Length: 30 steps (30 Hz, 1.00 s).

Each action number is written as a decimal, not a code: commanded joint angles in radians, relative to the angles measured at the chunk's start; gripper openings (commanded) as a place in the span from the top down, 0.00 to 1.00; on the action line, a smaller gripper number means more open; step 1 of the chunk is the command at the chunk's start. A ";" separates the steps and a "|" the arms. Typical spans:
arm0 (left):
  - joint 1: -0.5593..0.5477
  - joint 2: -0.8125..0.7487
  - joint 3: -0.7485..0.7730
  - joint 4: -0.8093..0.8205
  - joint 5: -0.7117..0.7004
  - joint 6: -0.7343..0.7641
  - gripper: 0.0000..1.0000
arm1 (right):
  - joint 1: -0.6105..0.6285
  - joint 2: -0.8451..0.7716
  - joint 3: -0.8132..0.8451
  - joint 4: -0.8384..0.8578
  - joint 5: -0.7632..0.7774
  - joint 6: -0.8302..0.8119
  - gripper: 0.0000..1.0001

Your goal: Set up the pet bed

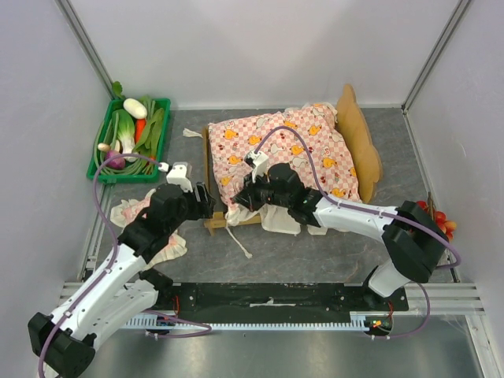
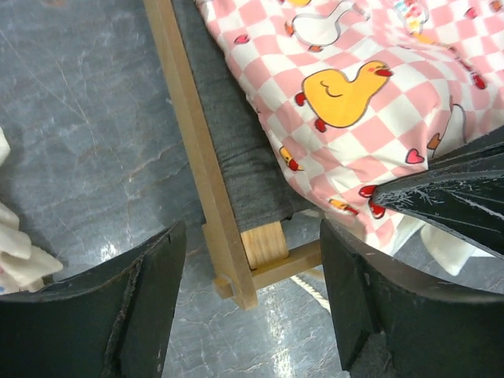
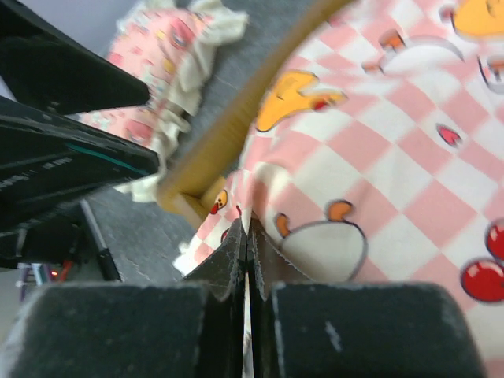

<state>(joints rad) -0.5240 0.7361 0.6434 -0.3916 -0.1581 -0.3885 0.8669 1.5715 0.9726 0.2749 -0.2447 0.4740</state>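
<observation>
The pet bed (image 1: 359, 135) is a light-wood frame with a curved headboard on the right, and a pink-checked mattress (image 1: 295, 150) covers it. In the left wrist view its near-left corner (image 2: 236, 260) and dark grey base show, with the mattress (image 2: 354, 102) on top. My left gripper (image 1: 206, 201) (image 2: 252, 311) is open, its jaws standing to either side of that corner post without touching it. My right gripper (image 1: 246, 195) (image 3: 250, 236) is shut on the mattress's (image 3: 378, 173) near-left edge, pinching the fabric just above the frame rail (image 3: 228, 134).
A small pink frilled pillow (image 1: 132, 214) (image 3: 173, 55) lies on the table left of the bed, partly under my left arm. A green basket of vegetables (image 1: 108, 134) stands at the back left. Red items (image 1: 441, 218) sit by the right wall.
</observation>
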 commanded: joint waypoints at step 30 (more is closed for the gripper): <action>-0.001 0.080 -0.106 0.126 -0.014 -0.176 0.25 | 0.040 0.105 0.043 -0.089 0.021 -0.028 0.79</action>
<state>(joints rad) -0.5240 0.8097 0.5533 -0.3141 -0.1486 -0.5137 0.8932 1.6600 1.0084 0.2382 -0.1661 0.4698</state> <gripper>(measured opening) 0.750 0.155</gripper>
